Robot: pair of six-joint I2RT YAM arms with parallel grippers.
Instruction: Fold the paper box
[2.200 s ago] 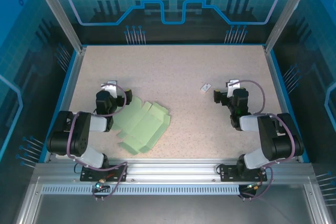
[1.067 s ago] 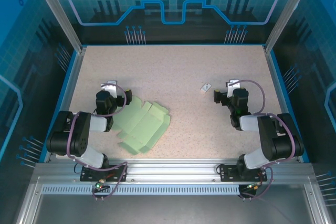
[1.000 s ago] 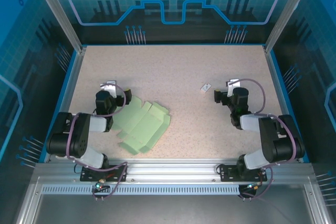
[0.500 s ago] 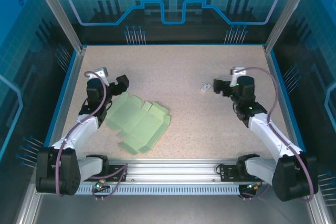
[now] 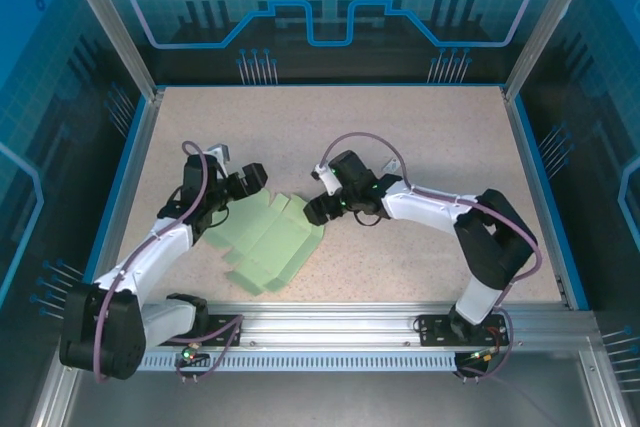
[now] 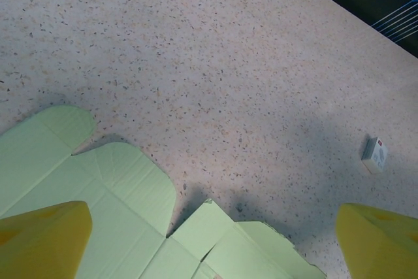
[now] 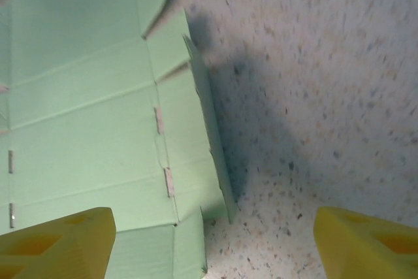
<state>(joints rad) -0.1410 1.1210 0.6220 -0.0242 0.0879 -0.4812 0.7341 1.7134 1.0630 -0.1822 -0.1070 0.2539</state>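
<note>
Both arms have swung in from the table's sides toward the paper box (image 5: 268,237). The right gripper (image 7: 209,221), spread and holding nothing, straddles its slightly lifted edge flap, which runs straight ahead between the fingers: card under one, bare table under the other. The left gripper (image 6: 212,213), spread wider and empty, hovers over the opposite flaps, seemingly farther off. One box, two grippers, one white tag (image 6: 375,154).

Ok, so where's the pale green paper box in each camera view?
Top external: the paper box lies flat, left of centre, toward the near edge.
Left wrist: along the bottom, left and middle.
Right wrist: the left half.
Shared landmark: the speckled table around the card.
</note>
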